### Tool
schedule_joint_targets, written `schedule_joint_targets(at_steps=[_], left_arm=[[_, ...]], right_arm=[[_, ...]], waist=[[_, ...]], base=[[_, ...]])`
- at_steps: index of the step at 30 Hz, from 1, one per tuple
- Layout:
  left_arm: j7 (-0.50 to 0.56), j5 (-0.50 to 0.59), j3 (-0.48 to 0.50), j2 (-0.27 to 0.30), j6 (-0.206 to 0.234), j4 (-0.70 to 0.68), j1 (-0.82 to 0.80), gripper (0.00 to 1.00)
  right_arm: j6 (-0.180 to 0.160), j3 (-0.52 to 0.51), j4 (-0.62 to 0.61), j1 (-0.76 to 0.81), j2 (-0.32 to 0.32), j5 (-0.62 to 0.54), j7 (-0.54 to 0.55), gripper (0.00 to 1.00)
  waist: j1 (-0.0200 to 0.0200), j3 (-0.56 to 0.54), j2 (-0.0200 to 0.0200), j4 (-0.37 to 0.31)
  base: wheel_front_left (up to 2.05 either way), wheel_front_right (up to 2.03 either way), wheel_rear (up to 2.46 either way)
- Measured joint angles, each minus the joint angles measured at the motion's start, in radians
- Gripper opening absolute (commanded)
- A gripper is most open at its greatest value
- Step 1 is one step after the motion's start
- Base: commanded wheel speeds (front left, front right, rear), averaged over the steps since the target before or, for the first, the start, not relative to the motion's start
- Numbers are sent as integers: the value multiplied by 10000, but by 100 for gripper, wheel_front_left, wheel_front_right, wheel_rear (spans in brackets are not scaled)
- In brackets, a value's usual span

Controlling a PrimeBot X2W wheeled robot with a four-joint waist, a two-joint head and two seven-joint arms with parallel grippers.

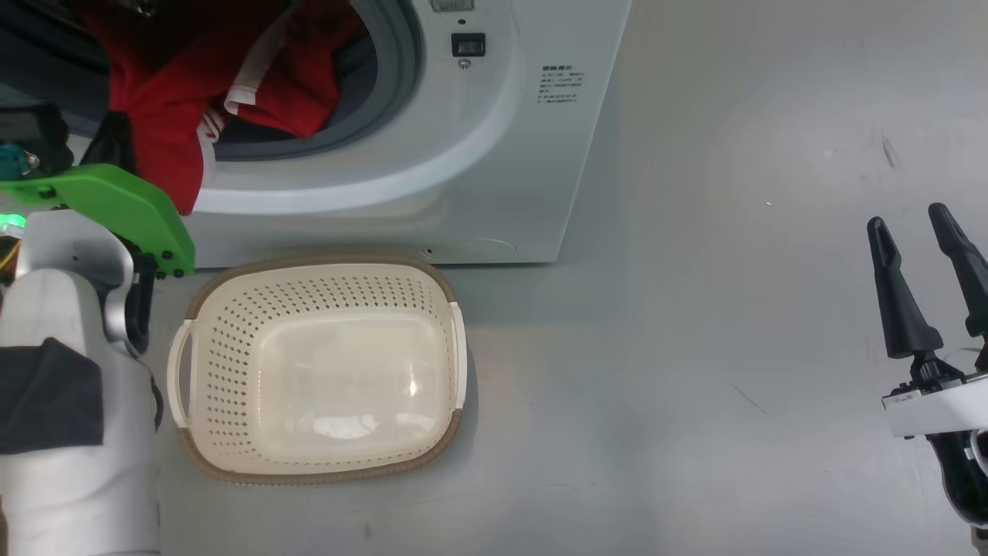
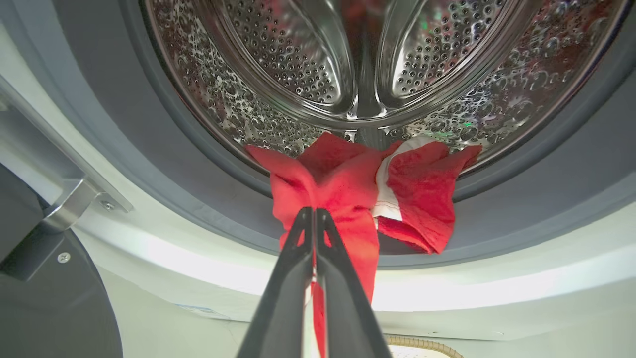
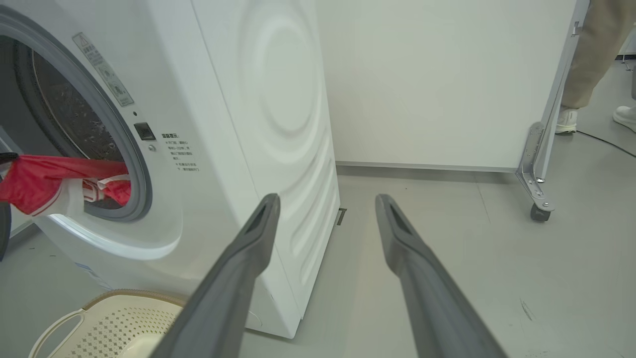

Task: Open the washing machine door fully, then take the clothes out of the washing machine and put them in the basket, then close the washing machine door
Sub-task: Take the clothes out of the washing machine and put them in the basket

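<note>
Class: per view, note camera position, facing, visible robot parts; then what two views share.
Head view: on the head, looking down at the basket before the washing machine; left forearm, right gripper.
Left wrist view: that wrist, facing into the drum; left gripper shut on the red garment.
Right wrist view: that wrist, facing the machine's side and floor; open fingers.
Shared: red garment, basket.

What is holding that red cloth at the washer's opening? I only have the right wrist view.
Observer: The left gripper, shut on the red garment, in the left wrist view.
Operator: Anything in the basket? I see one corner.
Observer: No; in the head view the basket shows a bare bottom.
Operator: More laundry in the drum?
Observer: The steel drum behind the garment looks bare in the left wrist view, as far as it shows.
</note>
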Motion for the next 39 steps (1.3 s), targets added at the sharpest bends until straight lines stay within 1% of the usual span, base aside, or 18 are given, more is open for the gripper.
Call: schedule_joint_targets(at_steps=[4,12,24,32,39], left_arm=[[-441,-4,-336,-65,-196,-113,457,0],[-1476,-15,-884,-178,-305,-445,1528,0],[-2836,86,-1465,-201,-307,-1168,2737,0],[-3521,165,-1494,-201,-288,-1858,3033,0],[-4121,150,-1511,-201,-71,-2663,3058,0]], right_arm=[[0,40,130,224,150,-109,0,100],[0,111,311,405,360,-263,0,100],[0,336,550,826,742,-441,0,100],[0,564,625,979,897,-533,0,100],[0,585,681,998,1011,-621,0,100]], waist=[[0,-366,0,65],[0,-1091,0,233],[0,-2072,0,487],[0,-2430,0,550],[-1,-2618,0,491]], base=[[0,0,0],[0,0,0],[0,0,0],[0,0,0],[0,0,0]])
